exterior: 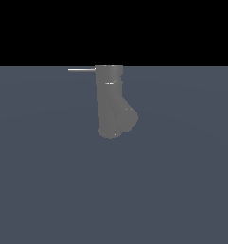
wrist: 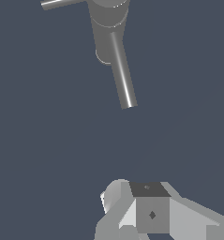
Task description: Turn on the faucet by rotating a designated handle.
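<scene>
1. Your pincer (wrist: pixel 148 206) is showing only as a grey lump at the edge of the wrist view. I cannot tell if it is open or closed. It is not holding anything that I can see. It is not showing in the exterior view at all.
2. The faucet (exterior: pixel 110 102) is standing out in front of the pincer, well apart from it. The handle (exterior: pixel 82 69) is sticking out flat from the top of the faucet. Nothing is touching it yet, so I am guessing the turning is not started.
3. The wrist view is showing two thin shiny rods. A long rod (wrist: pixel 123 75) is pointing toward the pincer. A second rod (wrist: pixel 57 3) is poking off sideways, farther from the pincer. You are risking a push on the wrong one, and then the faucet is not turning on.
4. The long rod is lying between the pincer and the faucet. If you are going straight in, you are likely bumping it first.
5. The handle is thin and smooth. If you are pushing near its tip, the pincer is likely slipping off.
6. If you are coming in too low, you are hitting the fat grey body and not the handle.
</scene>
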Robot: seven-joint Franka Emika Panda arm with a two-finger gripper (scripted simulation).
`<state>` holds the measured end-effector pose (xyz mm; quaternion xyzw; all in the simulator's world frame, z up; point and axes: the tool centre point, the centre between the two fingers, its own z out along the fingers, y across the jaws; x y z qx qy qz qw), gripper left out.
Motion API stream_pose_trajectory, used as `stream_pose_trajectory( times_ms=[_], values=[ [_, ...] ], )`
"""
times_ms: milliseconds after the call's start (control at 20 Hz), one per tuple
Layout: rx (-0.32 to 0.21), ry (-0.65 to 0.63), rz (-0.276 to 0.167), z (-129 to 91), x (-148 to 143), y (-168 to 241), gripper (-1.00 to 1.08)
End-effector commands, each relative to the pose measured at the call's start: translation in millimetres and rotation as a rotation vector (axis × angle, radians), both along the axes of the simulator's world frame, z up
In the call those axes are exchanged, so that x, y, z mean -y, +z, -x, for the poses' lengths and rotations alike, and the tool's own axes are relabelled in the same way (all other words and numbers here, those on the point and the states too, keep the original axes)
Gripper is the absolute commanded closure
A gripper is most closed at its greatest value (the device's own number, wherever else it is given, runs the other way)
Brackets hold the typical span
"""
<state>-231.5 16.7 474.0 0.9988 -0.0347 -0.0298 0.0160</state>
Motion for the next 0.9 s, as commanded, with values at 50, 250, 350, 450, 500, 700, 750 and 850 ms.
stream_pose_trajectory(
  times_ms=[50,250,350,450,500,700,750,850],
  values=[
    [0.001,-0.055,-0.018,-17.0,-4.2,-1.5,1.08],
    [0.0,-0.14,-0.041,-42.3,-10.6,-5.2,1.08],
    [-0.002,-0.187,-0.052,-56.3,-14.2,-8.0,1.08],
    [-0.004,-0.236,-0.061,-70.3,-17.9,-11.4,1.08],
    [-0.005,-0.26,-0.066,-77.3,-19.8,-13.4,1.08],
    [-0.011,-0.36,-0.079,-105.2,-27.6,-22.6,1.08],
    [-0.013,-0.385,-0.081,-112.1,-29.6,-25.3,1.08],
    [-0.016,-0.436,-0.085,-125.9,-33.7,-31.0,1.08]
  ],
)
